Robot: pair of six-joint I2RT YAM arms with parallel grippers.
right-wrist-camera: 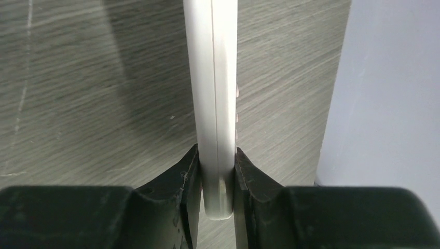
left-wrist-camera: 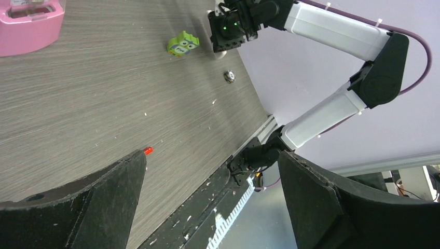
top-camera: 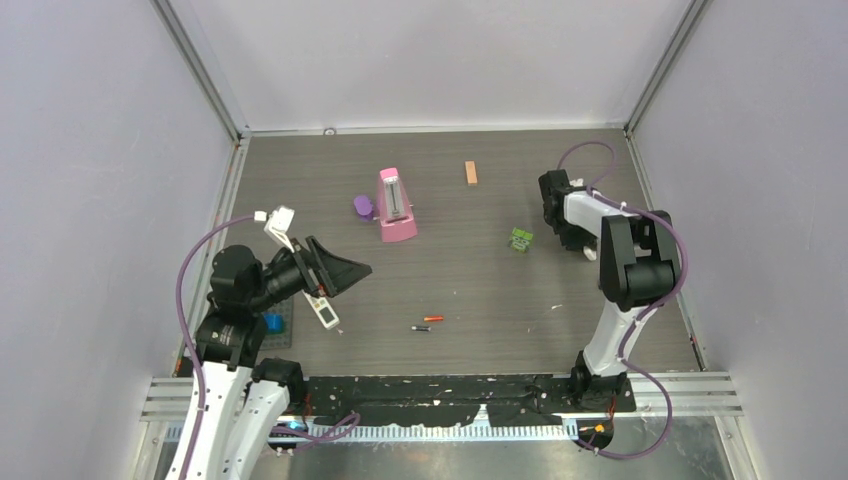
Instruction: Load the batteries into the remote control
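Task judged barely begun: nothing loaded, no battery in either pincer. Table (top-camera: 480, 290) carrying everything below. Right gripper (right-wrist-camera: 215, 155) opening around the remote (right-wrist-camera: 212, 104), on edge over the far right of the table, close to the wall; only its thin side shown, so battery bay unseen and cover on or off not tellable. Left gripper (top-camera: 345, 268) spread wide, holding nothing, at near left, close to another remote (top-camera: 323, 313) lying flat on the table. Pink stand (top-camera: 396, 208) at far centre; contents of its top pocket too unclear to name. Dark tray (top-camera: 287, 335) by the left base, holding one blue item (top-camera: 273, 323). Red battery (top-camera: 433, 319) and dark battery (top-camera: 421, 328) loose on the table near the front centre, just beside each other, between the arms and well apart from the remote at the right gripper. Green battery not found. Left to do, by estimate: expose the bay, fetch each cell, seat it, close up.
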